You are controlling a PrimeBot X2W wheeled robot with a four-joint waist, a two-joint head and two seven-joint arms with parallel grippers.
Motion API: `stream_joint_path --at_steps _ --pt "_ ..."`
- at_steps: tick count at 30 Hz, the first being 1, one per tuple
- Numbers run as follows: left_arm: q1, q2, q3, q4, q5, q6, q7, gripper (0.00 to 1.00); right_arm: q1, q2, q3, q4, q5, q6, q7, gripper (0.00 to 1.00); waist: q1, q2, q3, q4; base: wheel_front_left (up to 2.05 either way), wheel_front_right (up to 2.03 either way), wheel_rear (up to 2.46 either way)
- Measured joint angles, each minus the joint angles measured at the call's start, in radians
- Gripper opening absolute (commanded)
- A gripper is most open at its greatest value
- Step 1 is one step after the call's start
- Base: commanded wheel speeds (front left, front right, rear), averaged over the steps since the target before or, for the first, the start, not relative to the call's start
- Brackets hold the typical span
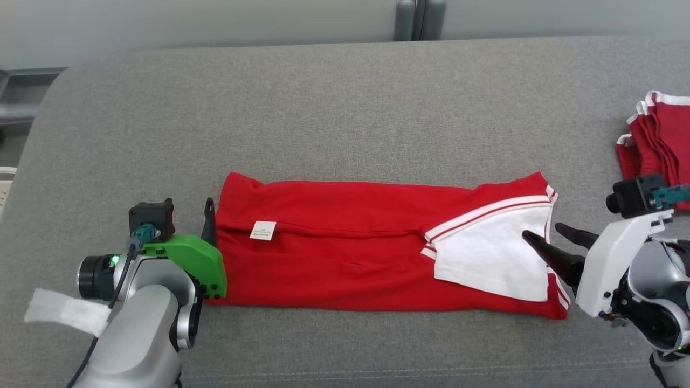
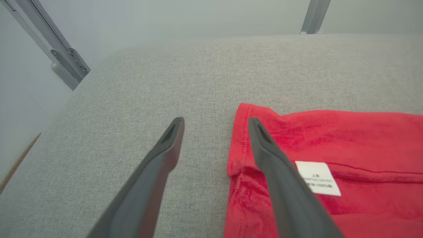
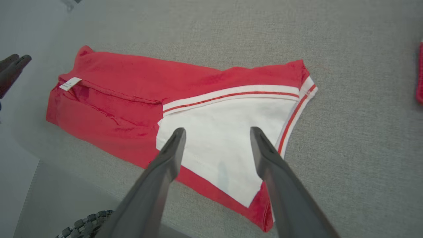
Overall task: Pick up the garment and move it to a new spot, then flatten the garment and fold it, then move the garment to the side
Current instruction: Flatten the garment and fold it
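The left gripper (image 2: 215, 122) is holding its dark fingers spread, empty, at the labelled end of the folded red-and-white knit garment (image 1: 350, 258) lying on the grey fabric surface (image 1: 323, 108); the right gripper (image 3: 217, 130) is gaping, empty, over its white panel.

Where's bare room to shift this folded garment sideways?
Widest: the grey cushion behind the garment, up to its far edge. Also free: left of it, beyond the left gripper. Narrow strip in front. Crowded right: stacked red clothes and the right gripper.
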Motion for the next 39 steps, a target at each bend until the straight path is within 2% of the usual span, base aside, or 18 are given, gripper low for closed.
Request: stream_joint_path --at_steps 4,7,13,19,23,29,35,39 --pt "0.047 -0.022 0.036 -0.070 -0.023 0.007 -0.123 1.00 0.044 0.094 -0.057 0.037 -0.076 0.000 -0.173 1.00 0.0000 0.0000 -0.028 0.019 0.00 0.00 0.00" --pt "0.098 -0.026 0.058 -0.118 -0.032 -0.005 -0.170 1.00 0.064 0.160 -0.102 0.077 -0.162 -0.001 -0.301 1.00 0.0000 0.0000 -0.053 0.030 0.00 0.00 0.00" --pt "0.195 -0.031 0.135 -0.260 0.014 -0.015 -0.188 1.00 0.092 0.301 -0.157 0.140 -0.259 0.000 -0.504 1.00 0.0000 0.0000 -0.101 0.043 0.00 0.00 0.00" --pt "0.358 -0.072 0.262 -0.409 0.075 -0.029 -0.189 1.00 0.121 0.386 -0.192 0.207 -0.365 0.000 -0.702 1.00 0.0000 0.0000 -0.157 0.046 0.00 0.00 0.00" --pt "0.446 -0.077 0.306 -0.458 0.135 -0.064 -0.190 1.00 0.126 0.400 -0.212 0.264 -0.403 0.000 -0.784 1.00 0.0000 0.0000 -0.184 0.044 0.00 0.00 0.00" --pt "0.536 -0.071 0.321 -0.462 0.177 -0.112 -0.190 1.00 0.124 0.400 -0.204 0.364 -0.381 0.000 -0.873 1.00 0.0000 0.0000 -0.209 0.040 0.00 0.00 0.00" --pt "0.599 -0.065 0.334 -0.479 0.188 -0.157 -0.190 1.00 0.116 0.400 -0.208 0.432 -0.402 0.000 -0.904 1.00 0.0000 0.0000 -0.223 0.044 0.00 0.00 0.00" --pt "0.604 -0.069 0.342 -0.480 0.196 -0.170 -0.190 1.00 0.115 0.400 -0.202 0.448 -0.412 0.000 -0.919 1.00 0.0000 0.0000 -0.218 0.046 0.00 0.00 0.00"
